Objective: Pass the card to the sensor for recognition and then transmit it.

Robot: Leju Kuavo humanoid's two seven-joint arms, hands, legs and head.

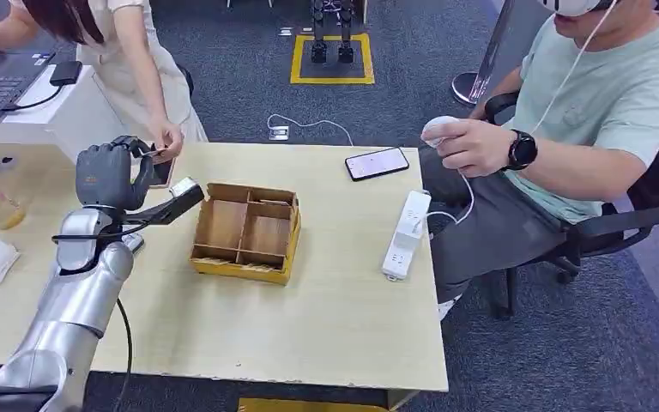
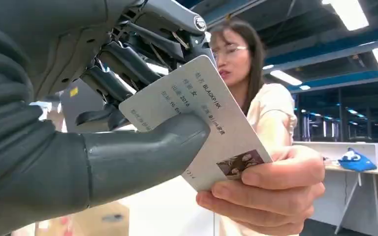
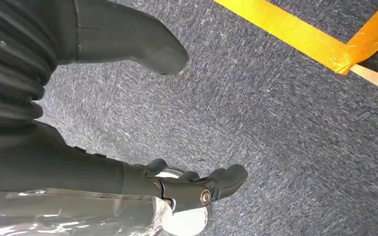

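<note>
My left hand (image 1: 107, 176) is raised over the far left of the table (image 1: 343, 318). It pinches a white printed card (image 2: 211, 118) between the thumb (image 2: 142, 147) and the darker fingers (image 2: 123, 64). A person's hand (image 2: 270, 191) grips the card's other end, by the small photo on it. In the head view that person's hand (image 1: 168, 137) meets my fingers at the table's far edge. My right hand (image 3: 177, 184) hangs over the grey carpet, fingers apart and holding nothing.
A wooden divided box (image 1: 244, 232) sits mid-table, right of my left arm. A white power strip (image 1: 406, 223) and a dark phone (image 1: 377, 163) lie toward the right edge. A seated person (image 1: 601, 112) holds a controller there. Yellow floor tape (image 3: 295, 39) crosses the carpet.
</note>
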